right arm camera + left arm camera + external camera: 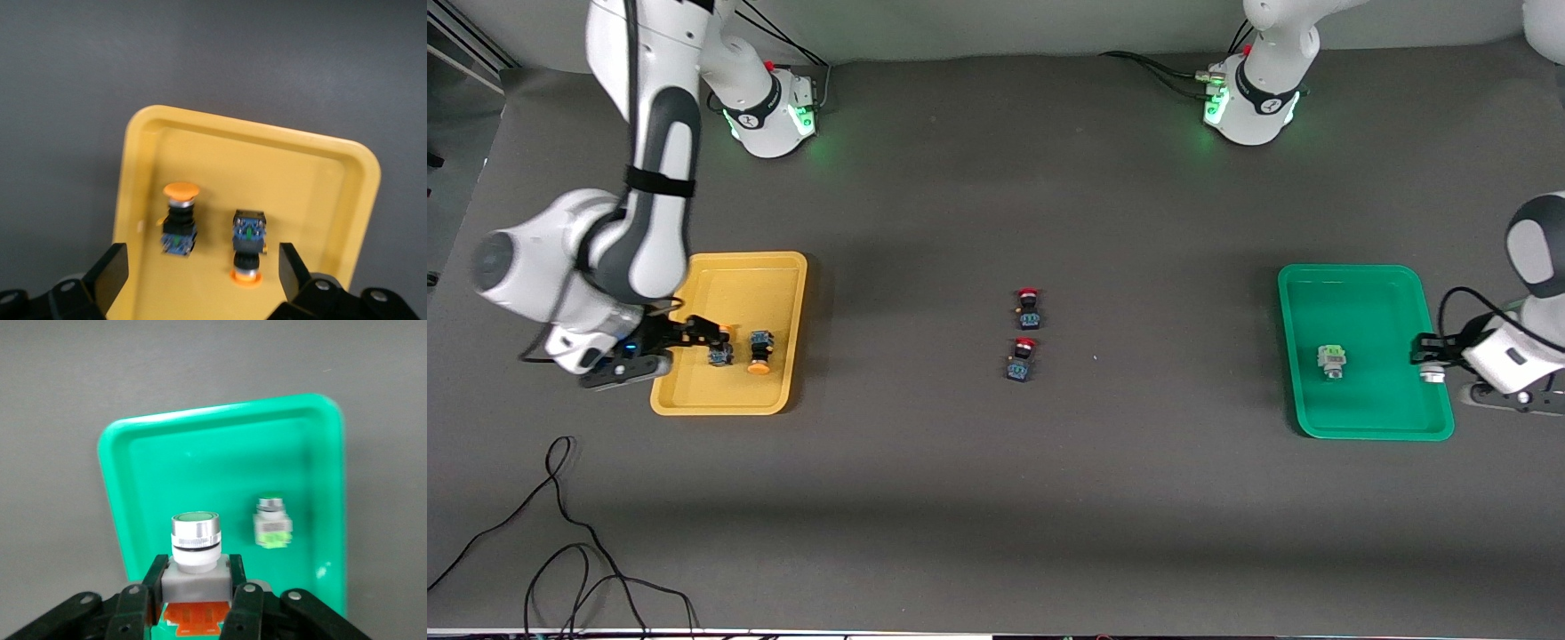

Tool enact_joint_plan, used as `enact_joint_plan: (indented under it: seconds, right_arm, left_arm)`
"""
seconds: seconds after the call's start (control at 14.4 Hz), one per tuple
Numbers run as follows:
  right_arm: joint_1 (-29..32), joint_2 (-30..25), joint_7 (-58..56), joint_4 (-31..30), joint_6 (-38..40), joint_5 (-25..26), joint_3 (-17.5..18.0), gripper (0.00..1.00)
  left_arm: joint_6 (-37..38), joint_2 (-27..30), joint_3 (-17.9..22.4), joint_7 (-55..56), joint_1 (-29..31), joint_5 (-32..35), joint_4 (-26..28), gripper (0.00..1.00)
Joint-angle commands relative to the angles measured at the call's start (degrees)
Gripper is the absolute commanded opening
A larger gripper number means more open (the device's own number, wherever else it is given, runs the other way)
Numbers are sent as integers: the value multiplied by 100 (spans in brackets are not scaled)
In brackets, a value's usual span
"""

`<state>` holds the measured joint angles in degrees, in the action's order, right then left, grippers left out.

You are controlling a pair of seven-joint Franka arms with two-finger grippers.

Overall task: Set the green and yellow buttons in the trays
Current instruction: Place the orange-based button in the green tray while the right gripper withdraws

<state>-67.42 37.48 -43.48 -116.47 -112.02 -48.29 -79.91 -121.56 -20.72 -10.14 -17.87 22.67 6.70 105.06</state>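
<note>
The right gripper [200,267], fingers apart, hangs over two yellow buttons [179,220] in the yellow tray [313,173]. The left gripper [197,597] clamps a green button [195,543], its base partly hidden, over the green tray [200,453]; another green-capped button [272,520] lies inside.

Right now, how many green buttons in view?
2. One green button lies in the green tray. The other is held by the left gripper over that tray's edge at the left arm's end.
</note>
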Motion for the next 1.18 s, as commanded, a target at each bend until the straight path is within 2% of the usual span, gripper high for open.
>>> enact_joint_plan:
  seconds: [0.0,0.14,0.28,0.35,0.42,0.48,0.55,0.76,0.83,1.11]
  right_arm:
    - [10,-101,567,842,1160,494,-515,100]
    - [10,-101,901,1492,1961,714,-867,100]
    - [53,-109,1190,2221,2760,794,-1201,100]
    - [141,-101,1410,2686,3243,812,-1298,100]
    - [281,-101,1638,3117,3613,986,-1325,100]
    - [396,-118,1780,3565,3904,1162,-1334,100]
    - [527,-118,1833,3909,4142,1207,-1334,100]
    - [1377,-197,1808,4763,4573,1287,-1238,100]
    - [1529,-189,1799,4835,4636,1295,-1151,100]
    - [1522,-145,2026,4888,4645,1260,-948,100]
  left_arm:
    - [-534,-484,-76,-181,254,191,111,0]
    - [-955,-774,-33,-181,281,384,225,0]
    - [-1027,-951,38,-155,334,385,226,0]
    - [-1010,-969,38,-94,343,376,226,8]
    - [-975,-969,38,-76,343,359,226,40]
    - [-966,-969,29,-15,343,341,226,66]
    - [-957,-960,29,3,343,341,217,98]
    - [-905,-855,12,187,325,332,182,99]
    - [-800,-707,3,214,282,332,147,99]
    - [498,-4,-216,442,106,306,-230,99]
